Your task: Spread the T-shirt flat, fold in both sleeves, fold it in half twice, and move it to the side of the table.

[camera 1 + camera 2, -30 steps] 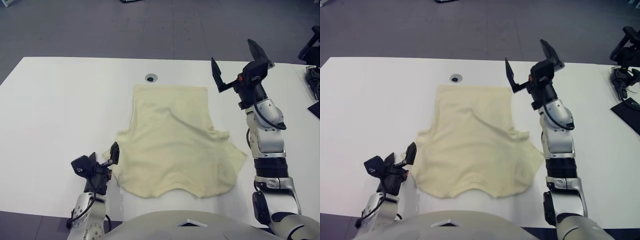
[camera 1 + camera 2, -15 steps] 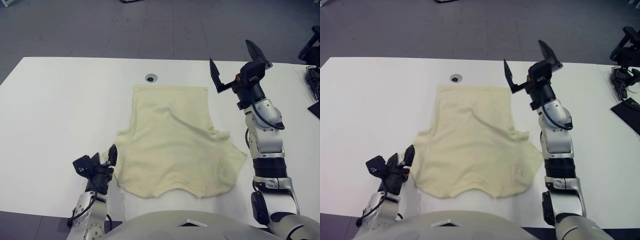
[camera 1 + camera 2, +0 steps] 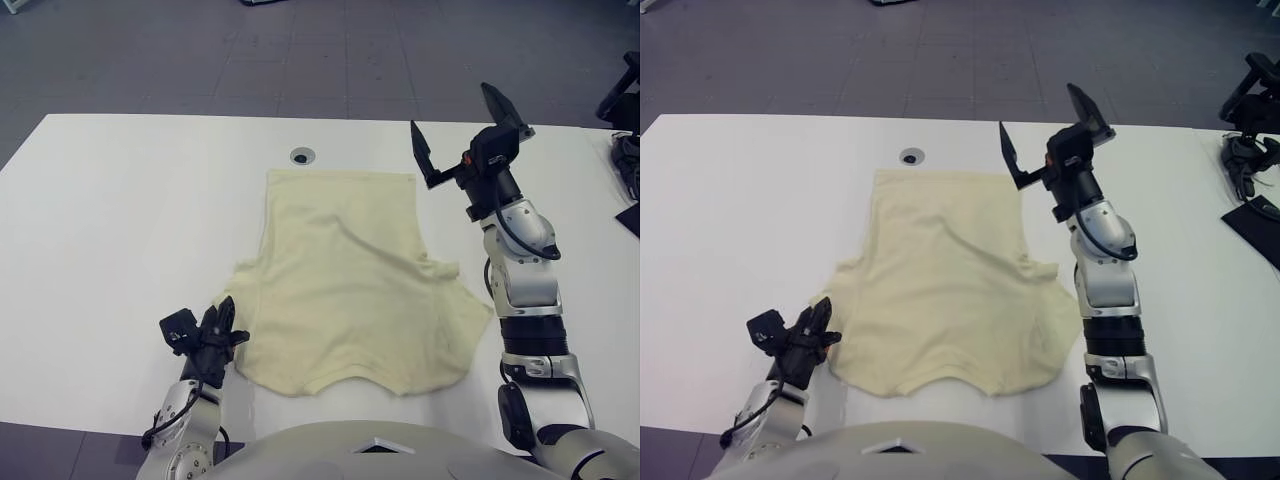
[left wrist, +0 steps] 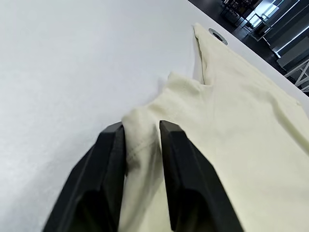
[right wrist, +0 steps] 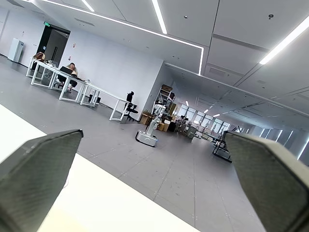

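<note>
Pale yellow T-shirt (image 3: 350,280) lies approx mid-bench (image 3: 120,220), mostly spread out. Hem edge is at the far side, just short of the round cable port (image 3: 302,155); neck end is toward the robot. Both sleeves stick out to the sides. The right one has creases across it, the left one is bunched up.

Left gripper (image 4: 141,128) is down at bench level at the shirt's near-left, clamped on a pinched fold of the left sleeve, w/ fabric squeezed btwn both fingers.

Right gripper (image 3: 452,112) is up in the air, off the cloth, just beyond the shirt's far-right corner. Its fingers are spread wide w/ nothing btwn them.

A flat black item (image 3: 1252,222) lies at the bench's right edge, well apart from the shirt.
</note>
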Available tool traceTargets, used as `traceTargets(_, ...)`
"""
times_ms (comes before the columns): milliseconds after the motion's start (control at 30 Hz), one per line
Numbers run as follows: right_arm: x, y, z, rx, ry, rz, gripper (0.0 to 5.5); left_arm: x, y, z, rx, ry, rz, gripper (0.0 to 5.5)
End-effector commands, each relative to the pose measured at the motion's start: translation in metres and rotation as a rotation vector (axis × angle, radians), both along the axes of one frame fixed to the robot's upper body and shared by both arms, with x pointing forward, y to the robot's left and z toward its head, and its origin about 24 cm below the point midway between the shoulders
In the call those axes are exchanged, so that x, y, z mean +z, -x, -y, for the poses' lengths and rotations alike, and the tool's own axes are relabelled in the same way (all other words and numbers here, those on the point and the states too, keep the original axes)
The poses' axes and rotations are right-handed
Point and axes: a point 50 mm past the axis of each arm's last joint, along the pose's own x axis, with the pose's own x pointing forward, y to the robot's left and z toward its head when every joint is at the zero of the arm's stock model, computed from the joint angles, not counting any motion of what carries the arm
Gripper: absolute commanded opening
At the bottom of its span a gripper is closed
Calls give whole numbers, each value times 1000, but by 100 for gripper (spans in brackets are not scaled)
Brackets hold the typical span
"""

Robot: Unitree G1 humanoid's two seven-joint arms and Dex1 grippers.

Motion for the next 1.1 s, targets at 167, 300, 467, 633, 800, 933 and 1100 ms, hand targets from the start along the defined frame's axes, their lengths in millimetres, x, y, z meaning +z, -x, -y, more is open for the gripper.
traceTargets(167,-5,1,-2,2,-2,-25,540,-2,3,-4,30,-29,-18,3)
traceTargets(300,-7,1,-3,10,-1,-35,540,0,3,-5,34,-49,-5,3)
traceTargets(467,-10,1,-6,20,4,-45,540,4,2,-6,25,-91,25,3)
traceTargets(633,-11,0,-8,24,6,-52,540,12,0,-4,-23,-202,86,3)
traceTargets(800,-14,1,-10,34,3,-63,540,22,-6,2,-117,-345,165,3)
traceTargets(933,-18,2,-11,35,-1,-78,540,23,-8,5,-184,-392,194,3)
traceTargets(1100,-19,2,-13,38,-4,-85,540,22,-11,12,-295,-398,199,3)
